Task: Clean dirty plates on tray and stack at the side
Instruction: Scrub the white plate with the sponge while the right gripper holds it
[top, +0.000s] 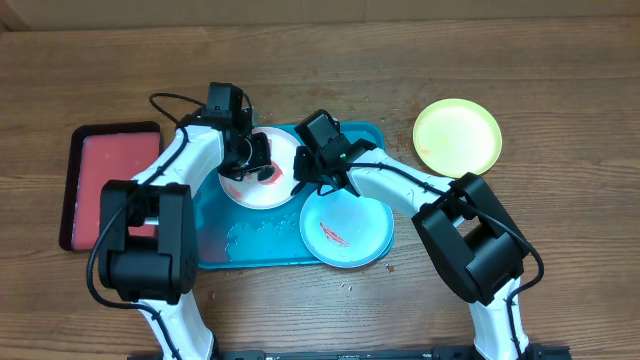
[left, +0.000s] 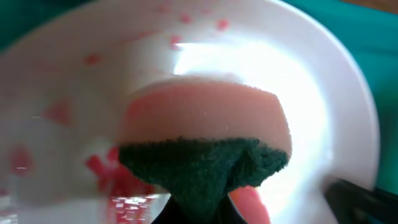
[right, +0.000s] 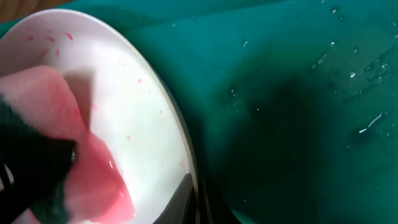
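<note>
- Scrubbing white plate (top: 250, 192): left gripper (top: 255, 155) is clenching sponge (left: 205, 118), right gripper (top: 303, 172) is pinching rim.
- Yellow-green plate (top: 458, 137) is lying clean, far right; smeared mint plate (top: 347, 228) is waiting.

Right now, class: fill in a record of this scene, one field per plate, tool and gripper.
white plate: on turquoise tray, red smears
mint plate: on tray, red smear
yellow-green plate: on table, beyond tray
sponge: in left gripper, pressed on white plate
right gripper: clamps white plate's rim
red tray: on table, beside turquoise tray
</note>
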